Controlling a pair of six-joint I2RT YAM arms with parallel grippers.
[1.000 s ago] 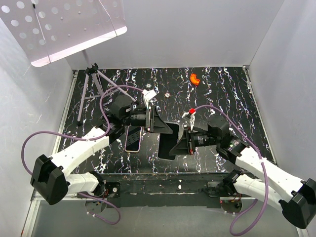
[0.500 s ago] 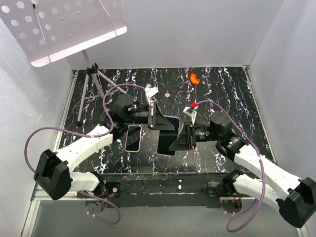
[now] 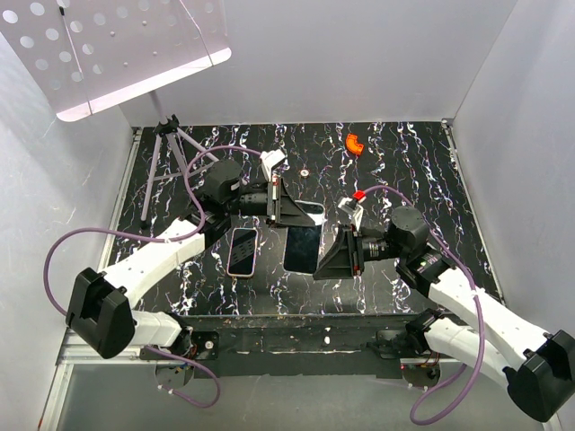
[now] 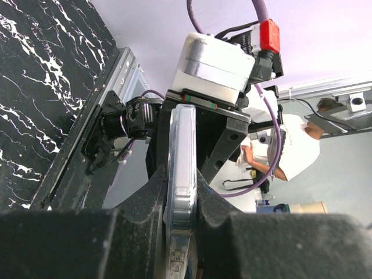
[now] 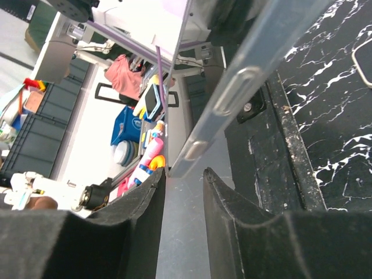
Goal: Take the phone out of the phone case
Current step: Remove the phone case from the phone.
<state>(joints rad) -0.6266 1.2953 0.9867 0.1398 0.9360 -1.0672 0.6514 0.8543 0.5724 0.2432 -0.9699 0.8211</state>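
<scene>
With the phone (image 3: 243, 251) still in the clear case above the worktop (image 3: 404, 171), the left gripper (image 3: 285, 210) pinches the case (image 3: 304, 238), the right gripper (image 3: 329, 260) spread, so getting the phone out likely remains.

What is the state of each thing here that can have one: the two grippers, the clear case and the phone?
left gripper: shut on the far end of the clear case.
right gripper: open, its fingers apart around the near edge of the case.
clear case: held above the table and with the phone still in it.
phone: held above the table, still inside the case.
</scene>
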